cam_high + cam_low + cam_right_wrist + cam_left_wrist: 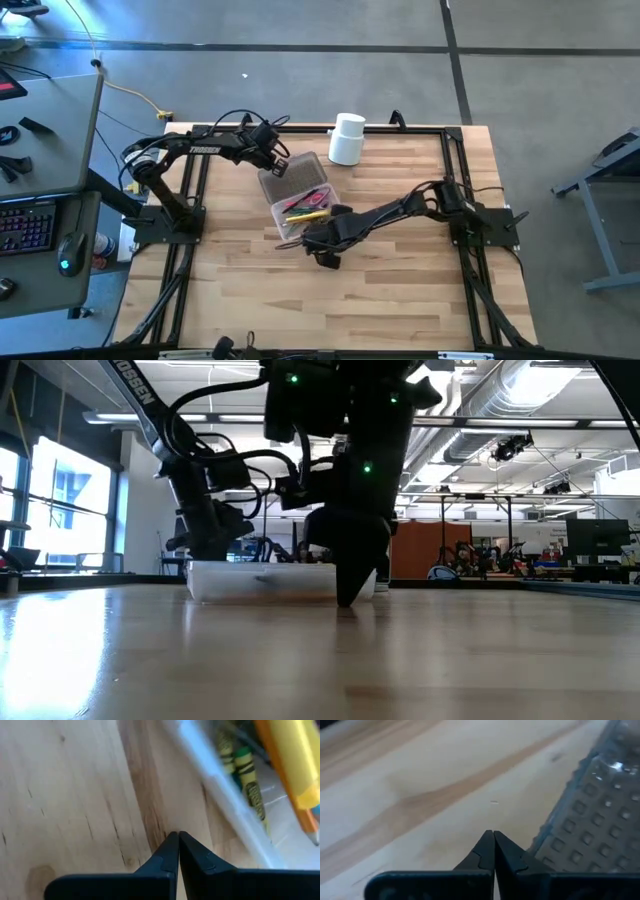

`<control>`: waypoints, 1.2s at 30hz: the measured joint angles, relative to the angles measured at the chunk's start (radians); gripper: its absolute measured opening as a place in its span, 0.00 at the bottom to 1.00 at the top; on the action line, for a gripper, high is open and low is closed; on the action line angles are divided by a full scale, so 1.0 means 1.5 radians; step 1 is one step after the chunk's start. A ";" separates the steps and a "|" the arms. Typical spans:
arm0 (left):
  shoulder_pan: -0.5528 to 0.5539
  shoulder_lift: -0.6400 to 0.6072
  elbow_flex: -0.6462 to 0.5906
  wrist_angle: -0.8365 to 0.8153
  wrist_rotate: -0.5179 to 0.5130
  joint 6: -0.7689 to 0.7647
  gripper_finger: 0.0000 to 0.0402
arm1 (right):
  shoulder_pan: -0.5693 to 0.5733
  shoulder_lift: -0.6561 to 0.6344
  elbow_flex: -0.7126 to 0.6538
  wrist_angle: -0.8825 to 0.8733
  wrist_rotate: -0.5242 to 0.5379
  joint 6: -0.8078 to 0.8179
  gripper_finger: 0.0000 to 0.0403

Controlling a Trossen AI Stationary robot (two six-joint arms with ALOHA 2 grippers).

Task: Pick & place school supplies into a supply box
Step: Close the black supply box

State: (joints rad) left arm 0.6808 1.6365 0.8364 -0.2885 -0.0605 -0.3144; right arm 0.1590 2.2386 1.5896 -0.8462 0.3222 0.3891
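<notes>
The supply box (298, 205) is a clear case lying open at the table's middle. Its greyish textured lid (290, 170) is folded back toward the far side. Inside lie school supplies: yellow and pink pens (308, 207), green crayons (247, 770), a yellow marker (295, 760) and an orange pencil (309, 822). My left gripper (493, 835) is shut, slanting down beside the lid's edge (555, 820). My right gripper (178, 835) is shut and points down at bare wood just outside the box's clear wall (225, 795), on its near right side (328, 258). My left gripper stands with its shut fingers (512, 857) close against the lid's edge; whether it touches the lid I cannot tell. My right gripper reaches down to the tabletop (347, 603) beside the box; whether its tip rests on the wood I cannot tell.
A white cylindrical container (347, 138) stands at the table's far edge, behind the box. Black frame rails (190, 250) run along the table's left and right sides. Bare wood (330, 310) lies between the box and the near edge.
</notes>
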 joint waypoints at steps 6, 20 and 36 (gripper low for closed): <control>0.000 -0.026 0.000 0.001 0.054 0.024 0.03 | 0.001 -0.003 -0.017 0.016 -0.035 0.012 0.00; -0.001 -0.111 0.000 -0.002 0.145 0.015 0.03 | 0.021 -0.045 -0.022 0.026 -0.038 0.032 0.00; -0.001 -0.084 0.000 -0.104 0.035 0.014 0.04 | 0.046 -0.048 -0.021 -0.002 -0.056 0.053 0.00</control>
State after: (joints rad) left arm 0.6796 1.5108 0.8363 -0.4441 -0.0087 -0.2939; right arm 0.2284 2.1670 1.5585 -0.8490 0.2388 0.4680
